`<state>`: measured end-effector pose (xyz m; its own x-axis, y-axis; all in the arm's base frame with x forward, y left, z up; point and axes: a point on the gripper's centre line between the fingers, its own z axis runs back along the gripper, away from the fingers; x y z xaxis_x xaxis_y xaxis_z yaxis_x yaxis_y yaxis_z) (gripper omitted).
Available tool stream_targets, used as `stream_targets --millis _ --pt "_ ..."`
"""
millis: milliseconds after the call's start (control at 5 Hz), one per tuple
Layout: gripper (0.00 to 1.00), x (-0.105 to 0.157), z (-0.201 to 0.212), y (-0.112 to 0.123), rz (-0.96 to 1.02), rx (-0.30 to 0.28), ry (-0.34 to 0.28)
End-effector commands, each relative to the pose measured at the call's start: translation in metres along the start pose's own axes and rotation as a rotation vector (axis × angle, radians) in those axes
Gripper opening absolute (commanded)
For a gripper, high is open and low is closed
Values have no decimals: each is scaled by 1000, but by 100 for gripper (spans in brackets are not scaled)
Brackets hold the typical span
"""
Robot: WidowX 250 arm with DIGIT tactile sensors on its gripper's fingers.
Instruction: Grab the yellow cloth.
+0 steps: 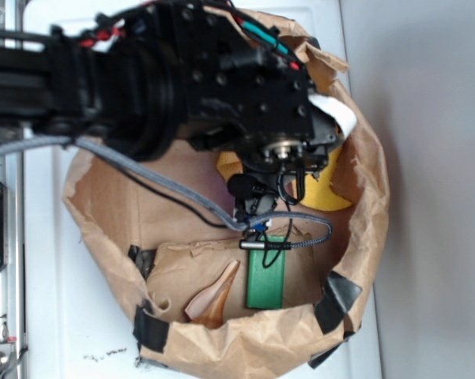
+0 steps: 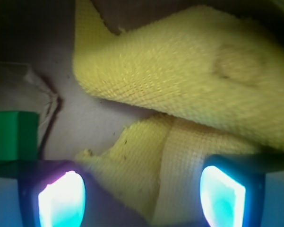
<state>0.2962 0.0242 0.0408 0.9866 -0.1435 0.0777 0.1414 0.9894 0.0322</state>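
The yellow cloth (image 1: 334, 188) lies crumpled at the back of the paper-lined basin, mostly hidden under the arm in the exterior view. In the wrist view the yellow cloth (image 2: 193, 75) fills the upper right, folded over itself, and a lower fold runs down between my fingers. My gripper (image 2: 142, 198) stands open right over this fold, its two glowing pads (image 2: 61, 198) wide apart on either side of the fabric. From the exterior view my gripper (image 1: 288, 162) points down into the basin and its fingertips are hidden by the wrist.
A green rectangular block (image 1: 266, 272) (image 2: 12, 135) lies near the front of the basin, beside a tan wooden piece (image 1: 213, 300). Crumpled brown paper walls (image 1: 367, 205) with black tape (image 1: 340, 296) ring the space. A grey cable (image 1: 300, 233) hangs from the arm.
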Motion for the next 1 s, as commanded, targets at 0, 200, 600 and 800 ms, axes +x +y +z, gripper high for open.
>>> stream_targets --millis 0,200,600,800 --pt "100 15 18 8 39 2 -118" --pt "100 21 25 12 93 39 -165" --pt "100 24 44 27 205 -44 -283" --pt "100 24 52 32 227 -65 -282"
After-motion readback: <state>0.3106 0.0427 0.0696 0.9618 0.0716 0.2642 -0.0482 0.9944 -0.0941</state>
